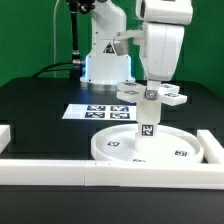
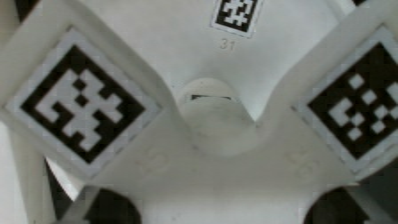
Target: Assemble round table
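Observation:
The large rimmed round disc [image 1: 120, 147] lies flat on the black table near the front rail. The short cylinder leg [image 1: 147, 127] stands upright on the disc, with a tag facing the camera. The cross-shaped base [image 1: 172, 97] sits level on top of the leg. My gripper [image 1: 151, 90] comes straight down onto the base's middle and is shut on it. In the wrist view the base [image 2: 196, 150] fills the picture, with two tagged lobes spreading out. My gripper [image 2: 222, 208] holds it, and a dark fingertip [image 2: 107, 206] shows on either side.
The marker board [image 1: 95, 112] lies behind the disc. White border rails run along the front [image 1: 90, 172], the exterior view's left [image 1: 5, 135] and right [image 1: 212, 142]. The arm's base [image 1: 105, 62] stands at the back.

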`<state>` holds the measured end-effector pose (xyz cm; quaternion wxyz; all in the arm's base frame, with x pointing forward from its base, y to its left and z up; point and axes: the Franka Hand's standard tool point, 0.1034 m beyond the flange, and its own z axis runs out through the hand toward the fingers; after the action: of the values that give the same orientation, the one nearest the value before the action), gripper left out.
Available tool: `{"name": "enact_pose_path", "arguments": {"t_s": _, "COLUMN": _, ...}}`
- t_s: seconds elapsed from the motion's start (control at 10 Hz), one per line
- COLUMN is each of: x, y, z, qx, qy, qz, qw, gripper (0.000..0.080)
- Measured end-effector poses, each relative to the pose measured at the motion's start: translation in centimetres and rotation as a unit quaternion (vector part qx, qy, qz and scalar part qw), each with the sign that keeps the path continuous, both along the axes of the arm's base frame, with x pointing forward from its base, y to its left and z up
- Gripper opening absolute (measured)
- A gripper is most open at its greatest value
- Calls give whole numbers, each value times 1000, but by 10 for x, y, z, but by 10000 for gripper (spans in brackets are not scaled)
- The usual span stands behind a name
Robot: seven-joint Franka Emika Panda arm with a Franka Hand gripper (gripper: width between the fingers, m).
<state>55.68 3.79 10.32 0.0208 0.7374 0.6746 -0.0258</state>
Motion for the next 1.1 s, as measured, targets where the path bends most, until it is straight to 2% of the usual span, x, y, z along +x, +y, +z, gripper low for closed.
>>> {"name": "enact_pose_path", "arguments": {"t_s": 0.2, "x": 0, "y": -3, "z": 0, "qx": 0, "qy": -2, "qz": -73, "qw": 997, "gripper": 442}}
{"name": "enact_pose_path", "arguments": {"t_s": 0.5, "x": 0, "y": -3, "z": 0, "qx": 7, "qy": -11, "qz": -230, "qw": 973, "gripper": 443}}
{"name": "enact_pose_path", "arguments": {"t_s": 0.7, "x": 0, "y": -3, "z": 0, "qx": 7, "qy": -14, "qz": -325, "qw": 945, "gripper": 443}}
{"name": "enact_pose_path", "arguments": {"t_s": 0.8, "x": -1, "y": -2, "z": 0, "qx": 10, "qy": -14, "qz": -381, "qw": 924, "gripper": 443}}
{"name": "enact_pose_path", "arguments": {"t_s": 1.1, "x": -1, "y": -1, "z": -1, "qx": 8, "qy": -19, "qz": -461, "qw": 887, "gripper": 445}}
